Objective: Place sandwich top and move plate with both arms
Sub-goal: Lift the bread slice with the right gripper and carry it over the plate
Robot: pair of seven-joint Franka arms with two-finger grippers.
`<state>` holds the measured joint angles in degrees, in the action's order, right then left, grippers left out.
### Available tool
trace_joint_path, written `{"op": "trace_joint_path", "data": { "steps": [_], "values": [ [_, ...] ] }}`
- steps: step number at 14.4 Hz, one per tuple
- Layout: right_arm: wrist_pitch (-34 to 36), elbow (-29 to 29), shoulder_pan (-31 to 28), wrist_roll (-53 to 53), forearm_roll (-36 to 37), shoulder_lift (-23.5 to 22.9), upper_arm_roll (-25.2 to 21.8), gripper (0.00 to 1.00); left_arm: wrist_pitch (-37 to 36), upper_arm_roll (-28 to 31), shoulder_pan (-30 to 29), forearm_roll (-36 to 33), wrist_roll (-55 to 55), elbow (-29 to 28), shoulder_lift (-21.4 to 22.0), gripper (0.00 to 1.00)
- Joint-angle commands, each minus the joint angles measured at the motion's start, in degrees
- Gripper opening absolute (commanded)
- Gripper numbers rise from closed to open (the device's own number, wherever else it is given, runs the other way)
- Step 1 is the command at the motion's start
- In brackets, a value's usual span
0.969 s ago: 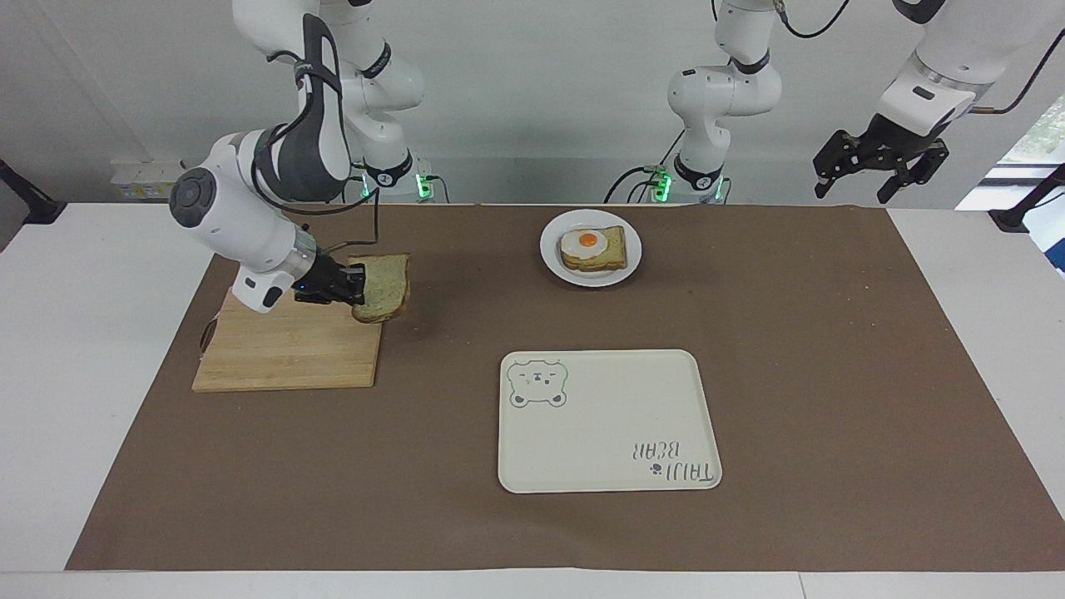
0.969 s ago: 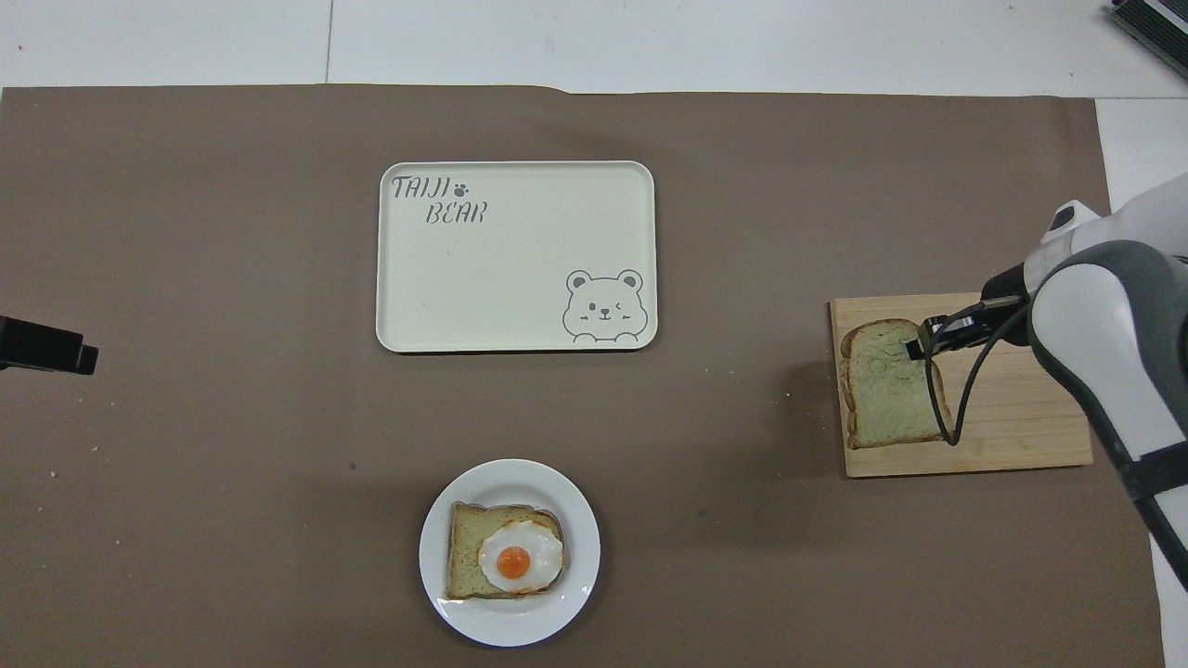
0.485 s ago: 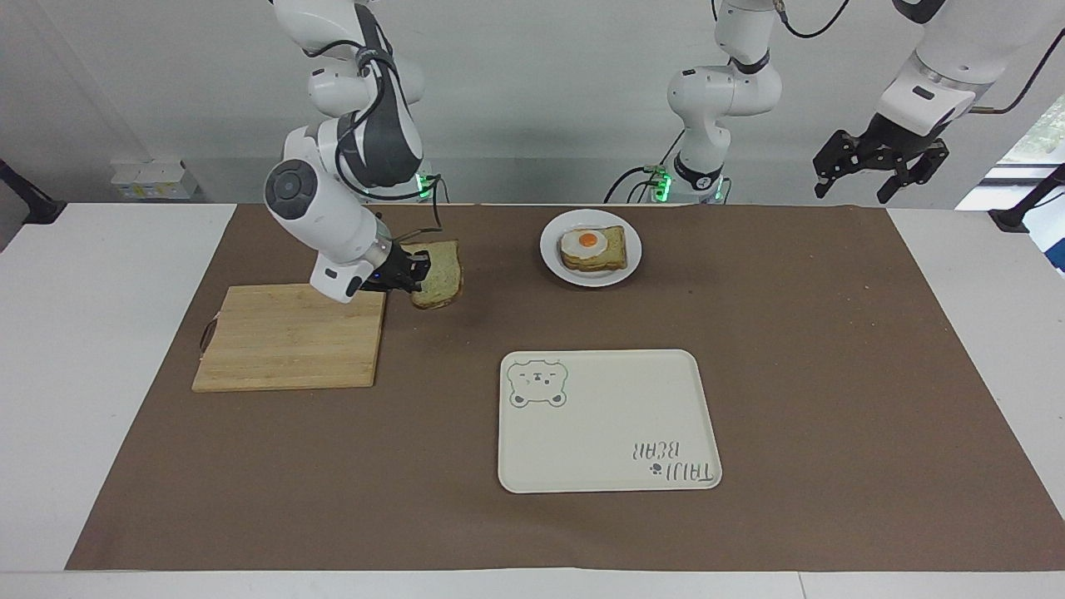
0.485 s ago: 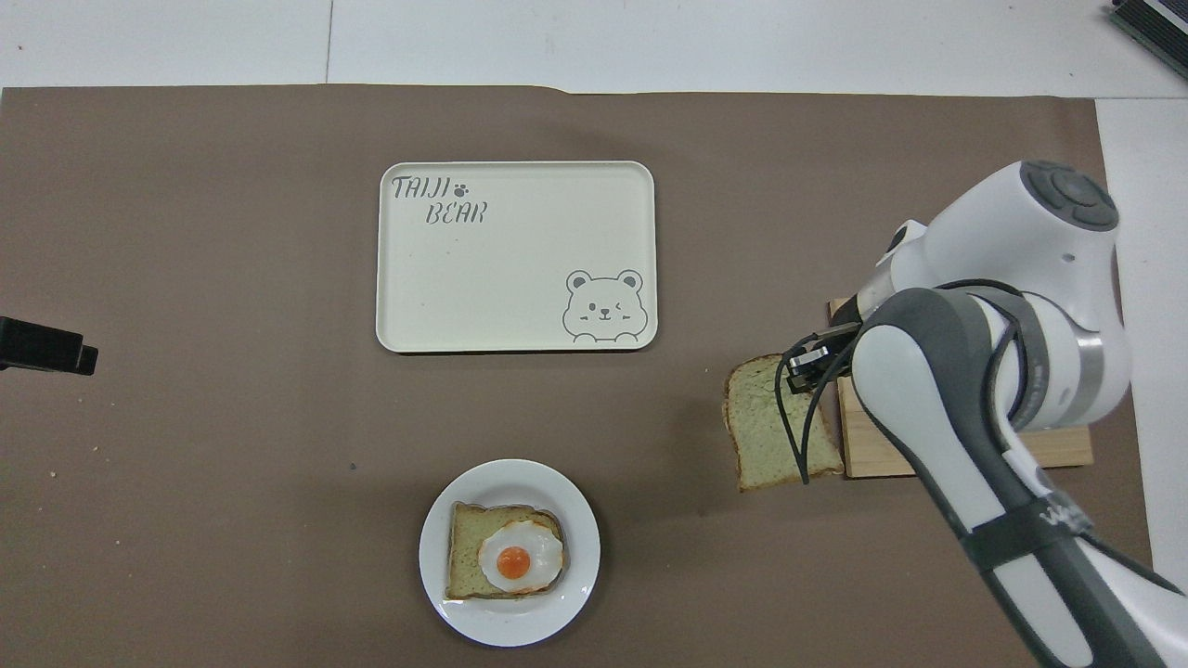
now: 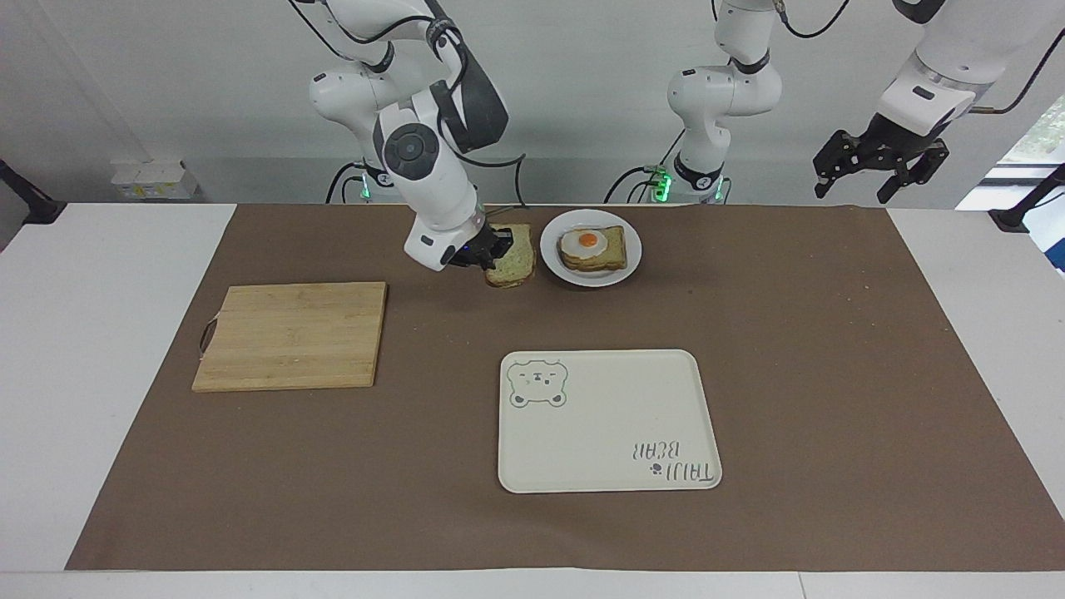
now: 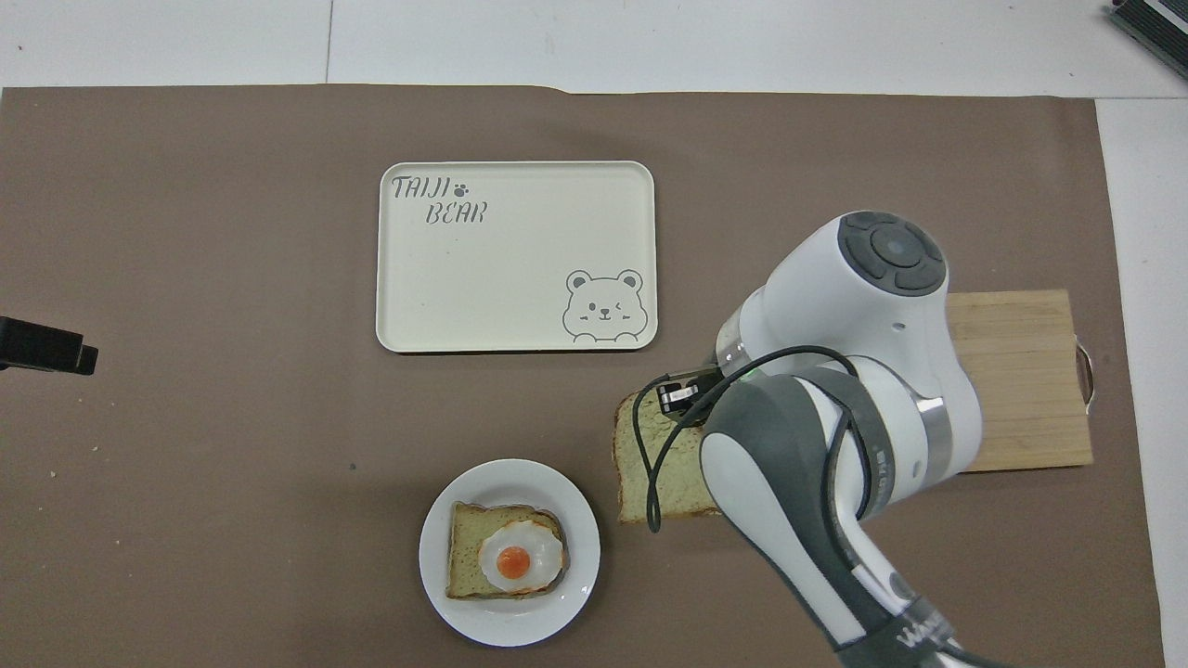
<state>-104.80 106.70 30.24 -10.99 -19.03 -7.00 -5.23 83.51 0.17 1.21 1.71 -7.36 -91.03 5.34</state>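
Speckled sandwich top [image 5: 513,259] in right gripper [image 5: 491,248]

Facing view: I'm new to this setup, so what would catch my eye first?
The right gripper carries the sandwich top in the air, right beside the plate that holds egg toast. The left gripper waits raised at the left arm's end. The bear tray lies farther from the robots.

A white table [image 5: 100,349] carries a brown mat [image 5: 832,374] over most of its top. On the mat in the facing view: a wooden board [image 5: 291,335] at centre left, a cream bear tray [image 5: 607,420] below centre, and a white plate [image 5: 630,254] at upper centre bearing egg toast [image 5: 592,248].
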Motion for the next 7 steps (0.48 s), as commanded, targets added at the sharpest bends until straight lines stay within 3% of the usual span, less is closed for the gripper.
{"op": "trace_joint_path", "data": {
  "steps": [1, 7],
  "values": [
    [-2.77, 1.59, 3.22, -3.67, -3.98, 1.47, -0.04, 0.00, -0.89, 0.00, -0.33, 0.49, -0.11, 0.33, 0.20, 1.00],
    [-13.85, 2.02, 15.19, -13.97, -6.28, -2.92, -0.04, 0.00, -0.81, 0.00, -0.33, 0.49, -0.11, 0.33, 0.20, 1.00]
  ]
}}
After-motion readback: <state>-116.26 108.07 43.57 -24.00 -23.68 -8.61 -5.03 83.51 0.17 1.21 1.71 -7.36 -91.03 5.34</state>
